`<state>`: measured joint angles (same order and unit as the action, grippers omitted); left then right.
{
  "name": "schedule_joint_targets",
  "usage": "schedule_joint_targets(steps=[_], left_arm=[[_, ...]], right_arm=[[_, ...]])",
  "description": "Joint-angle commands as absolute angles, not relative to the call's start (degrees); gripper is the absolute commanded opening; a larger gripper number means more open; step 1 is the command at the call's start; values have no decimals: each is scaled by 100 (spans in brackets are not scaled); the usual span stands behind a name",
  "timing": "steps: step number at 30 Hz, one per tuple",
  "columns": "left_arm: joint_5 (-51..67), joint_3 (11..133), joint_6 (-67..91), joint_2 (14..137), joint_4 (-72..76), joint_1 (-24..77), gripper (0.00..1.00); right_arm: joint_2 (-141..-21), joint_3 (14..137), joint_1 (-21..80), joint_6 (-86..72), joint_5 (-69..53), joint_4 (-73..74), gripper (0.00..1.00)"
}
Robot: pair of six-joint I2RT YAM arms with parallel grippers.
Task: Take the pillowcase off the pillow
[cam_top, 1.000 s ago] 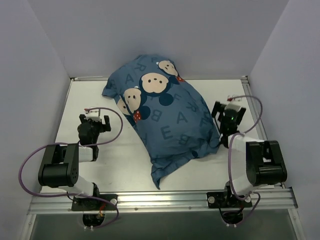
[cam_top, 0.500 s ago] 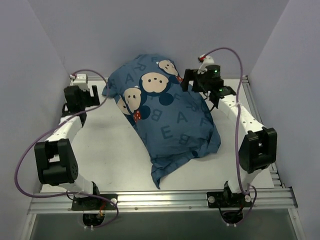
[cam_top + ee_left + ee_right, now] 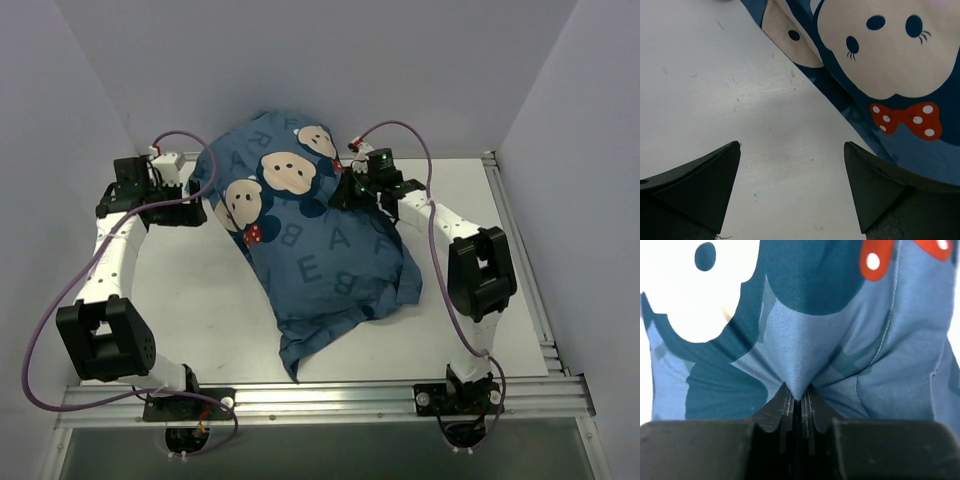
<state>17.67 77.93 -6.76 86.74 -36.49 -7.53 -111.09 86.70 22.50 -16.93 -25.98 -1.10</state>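
Dark blue cloth, printed with darker blue letters and cream cartoon faces with red spotted bows, the pillowcase [image 3: 320,255] lies slantwise across the middle of the top view. It runs from a full, rounded end at upper centre down to a limp, flattened tail at lower centre. It is stuffed tight over most of its length, so the pillow is presumably wholly inside; no white filling shows anywhere. The fabric looks thin, soft and light. It puckers into a sharp peak where it is nipped, so a small pinch should hold it well, though a shallow one might slip off. The plump filling will likely cling by friction and come out only with a lift or a shake. The slack tail reads as the open mouth, so the closed upper end seems the sound place to take hold, a corner to each arm. The right gripper [image 3: 797,399] is clamped tight on a fold of the cover at the upper right shoulder of the bundle, its fingers meeting with cloth between them. The left gripper [image 3: 792,175] is spread wide with nothing in it, above the bare white table [image 3: 200,290], the cover's left edge just beside its right finger. Pale lilac walls close in the table, with an aluminium rail [image 3: 320,400] along the bottom.
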Motion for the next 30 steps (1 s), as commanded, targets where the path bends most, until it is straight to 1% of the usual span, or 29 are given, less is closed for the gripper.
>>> schedule_joint_targets(steps=[1, 5, 6, 8, 9, 10, 12, 13, 15, 16, 19, 20, 22, 23, 25, 26, 27, 30], left_arm=[[1986, 8209, -870, 8288, -4429, -844, 94], [2074, 8323, -923, 8078, -4605, -905, 94], [2083, 8349, -932, 8051, -4614, -905, 94], [2101, 8428, -958, 7990, -4658, -923, 94], [2101, 8464, -975, 7981, -4667, -923, 94], [2118, 8490, -993, 7972, -4693, -923, 94], [2144, 8587, -1011, 7954, -4746, -923, 94], [2153, 8622, -1019, 7954, -4755, -923, 94], [2223, 8701, -1002, 7937, -4790, -940, 94], [2267, 8710, -1002, 7919, -4790, -949, 94], [2391, 8763, -976, 7901, -4790, -984, 94], [2391, 8763, -976, 7875, -4807, -984, 94], [2408, 8780, -993, 7849, -4834, -1055, 94], [2417, 8780, -1002, 7831, -4834, -1089, 94], [2408, 8763, -1019, 7787, -4817, -1151, 94], [2400, 8754, -1037, 7778, -4808, -1169, 94], [2373, 8728, -1037, 7770, -4782, -1195, 94], [2320, 8666, -1037, 7761, -4702, -1230, 94]], right_arm=[[-10601, 8148, 1874, -2293, -2962, -278, 0], [-9539, 7849, 697, -2838, -2918, -571, 0], [-9414, 8049, 233, -2839, -2770, -380, 0], [-9212, 8514, -69, -2620, -2489, -2, 0], [-9098, 8821, -210, -2219, -2009, 339, 0], [-9071, 9503, -185, -2023, -1795, 813, 0], [-9070, 10087, -45, -1759, -1513, 1080, 0], [-9096, 10621, 374, -1436, -1120, 1351, 0], [-9281, 11116, 1025, -978, -574, 1764, 0], [-9368, 11388, 1777, -558, -101, 1845, 0], [-9641, 11304, 2801, -203, 386, 1899, 0], [-9720, 10963, 3430, -63, 709, 1864, 0], [-9738, 10435, 3979, -62, 1088, 1557, 0], [-9756, 9841, 4434, -88, 1229, 1425, 0], [-9765, 9267, 4815, -306, 1161, 995, 0], [-9773, 8985, 5182, -403, 969, 863, 0], [-9800, 8486, 5394, -413, 958, 626, 0], [-10010, 7999, 6123, -238, 914, 544, 0]])
